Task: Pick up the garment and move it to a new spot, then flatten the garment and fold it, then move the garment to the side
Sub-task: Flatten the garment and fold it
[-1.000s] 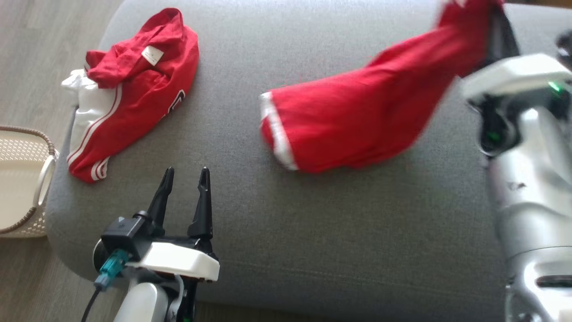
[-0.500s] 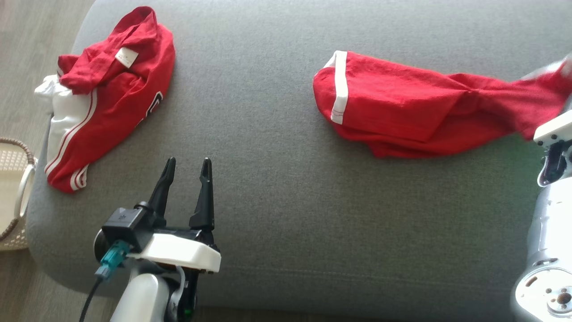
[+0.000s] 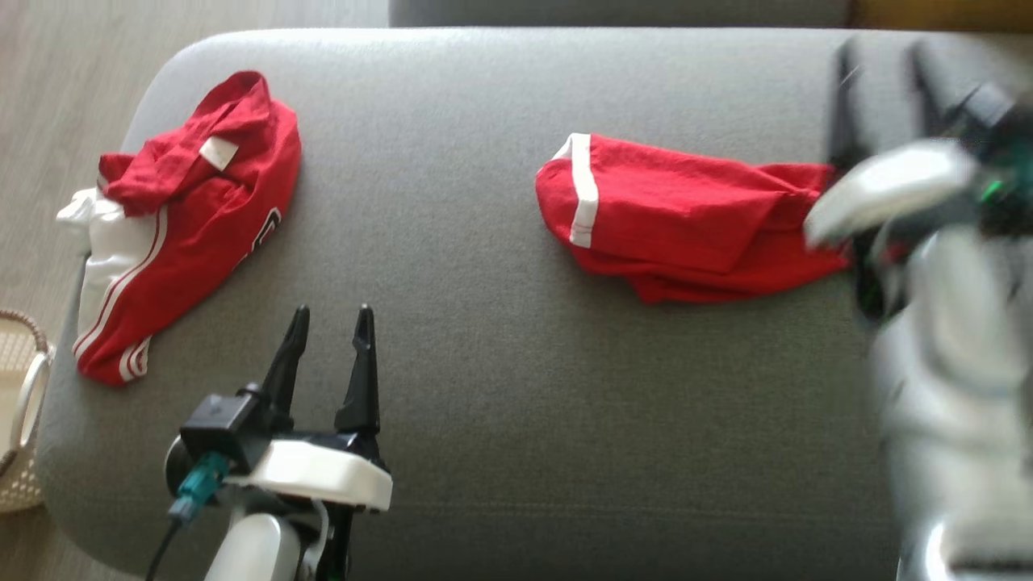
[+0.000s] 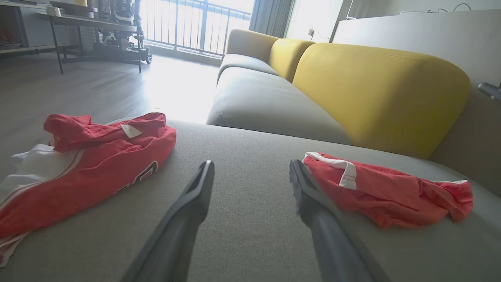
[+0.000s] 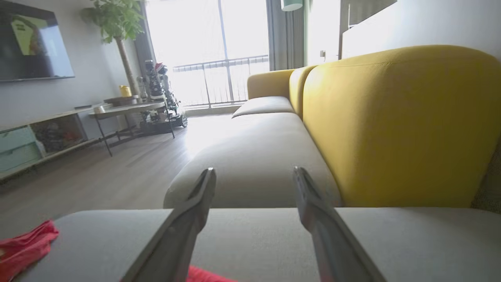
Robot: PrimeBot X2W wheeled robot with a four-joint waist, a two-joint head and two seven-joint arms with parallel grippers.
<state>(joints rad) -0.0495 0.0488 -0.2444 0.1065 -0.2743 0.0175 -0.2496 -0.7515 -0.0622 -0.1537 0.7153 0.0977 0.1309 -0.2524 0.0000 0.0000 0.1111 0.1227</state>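
Red cloth with a white band, the garment [image 3: 686,222] lies crumpled on the right half of the grey seat cushion [image 3: 484,363] in the head view. It is bunched lengthwise, with its banded hem pointing left. A second red-and-white jersey [image 3: 186,234] sits well apart at the far left edge, and a pale basket [image 3: 24,379] stands on the floor beside that edge. The left tool [image 3: 332,315] hovers near the front of the cushion with its fingers spread and nothing between them, probably parked clear of the work. The right tool [image 3: 880,56] is blurred at the far right, hiding the garment's right end. Its two fingers stand apart and no cloth hangs from them.

In the left wrist view, the left tool [image 4: 250,164] shows its fingers wide apart over bare cushion. The jersey [image 4: 78,172] lies to its left and the garment [image 4: 383,192] to its right, in front of a yellow backrest [image 4: 379,90].

In the right wrist view, the right tool [image 5: 254,170] is open and empty above the cushion. Scraps of red show low at the bottom edge, apparently the garment beneath it.

By this layout the garment already rests in its new spot, free of both tools. It is wrinkled and doubled over itself, so flattening looks like the step at hand. The open fingers suit a fresh pinch at the hem and the far end to pull it taut.
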